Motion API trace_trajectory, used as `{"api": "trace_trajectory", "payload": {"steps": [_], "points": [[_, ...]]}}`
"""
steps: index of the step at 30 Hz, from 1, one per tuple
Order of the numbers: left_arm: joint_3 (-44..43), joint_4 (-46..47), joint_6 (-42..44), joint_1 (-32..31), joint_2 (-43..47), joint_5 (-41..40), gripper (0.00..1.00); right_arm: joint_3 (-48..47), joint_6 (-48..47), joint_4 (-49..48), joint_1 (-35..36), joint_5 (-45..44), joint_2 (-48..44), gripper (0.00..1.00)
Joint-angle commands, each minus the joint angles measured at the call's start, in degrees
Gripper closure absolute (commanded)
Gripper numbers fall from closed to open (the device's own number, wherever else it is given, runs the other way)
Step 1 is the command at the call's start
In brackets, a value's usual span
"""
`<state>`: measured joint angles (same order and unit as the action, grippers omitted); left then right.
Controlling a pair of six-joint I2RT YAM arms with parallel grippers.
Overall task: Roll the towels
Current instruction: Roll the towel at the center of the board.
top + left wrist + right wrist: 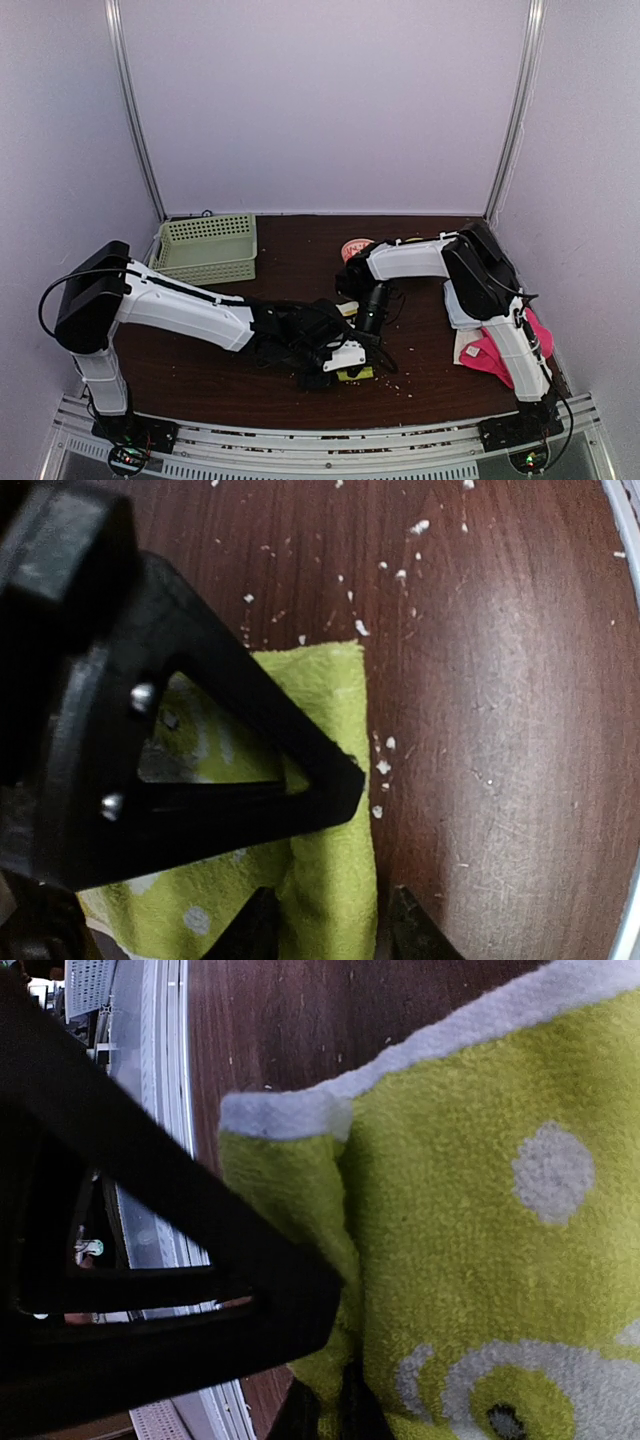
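Towels lie in two places: the yellow towel point(356, 376) sits on the dark wooden table point(220, 385) near its front edge, under both arms, and the pink towel point(488, 360) is bunched by the right arm's base, well apart. We see the left arm stretched low from its base toward the middle, wrist bent down. The left gripper point(330, 932) stands half spread, and its two fingertips straddle the yellow towel's folded edge. A dark sliver shows between one fingertip and the cloth. The right arm rises from its base, folds back at the elbow and reaches down to the same towel from the far side. The right gripper point(325, 1415) is pinched tight on a fold of it. From above, the black wrists hide most of the yellow towel, and we cannot make out either set of fingertips there. Both wrist views cut the towel off at their edges. The cloth is looped terry, lime yellow with pale dots and rings and a white border. White crumbs point(383, 767) fleck the grained wood. A green perforated plastic basket point(205, 250) sits at the back left.
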<state>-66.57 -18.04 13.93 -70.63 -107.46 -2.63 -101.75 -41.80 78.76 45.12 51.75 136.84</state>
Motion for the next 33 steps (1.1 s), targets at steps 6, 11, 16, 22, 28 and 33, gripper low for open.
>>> {"api": "trace_trajectory", "payload": {"steps": [6,11,16,22,28,33], "points": [[-2.49,2.48,2.14,-0.38,-4.33,0.74,0.79,0.07,0.03,-1.35,-0.04,-3.44,2.61,0.98],[-2.77,1.26,0.92,-0.38,-4.65,0.13,0.96,-0.11,0.57,-1.13,-0.93,-3.13,-1.20,0.82],[-1.82,0.37,-1.96,-0.31,-2.94,2.31,0.99,0.33,7.37,-5.34,-3.81,-4.70,-10.36,0.60],[-1.99,-0.94,-5.29,-0.38,-2.16,3.99,1.00,0.94,13.42,-9.33,-7.19,-10.39,-12.02,0.62],[-3.77,-3.75,-9.54,-0.38,-2.34,6.53,1.00,4.30,18.94,-19.63,-5.25,-21.57,-9.39,0.73],[-4.02,-4.83,-12.38,-0.38,-2.49,8.37,1.00,2.84,19.53,-22.20,-2.59,-25.94,-4.94,0.75]]}}
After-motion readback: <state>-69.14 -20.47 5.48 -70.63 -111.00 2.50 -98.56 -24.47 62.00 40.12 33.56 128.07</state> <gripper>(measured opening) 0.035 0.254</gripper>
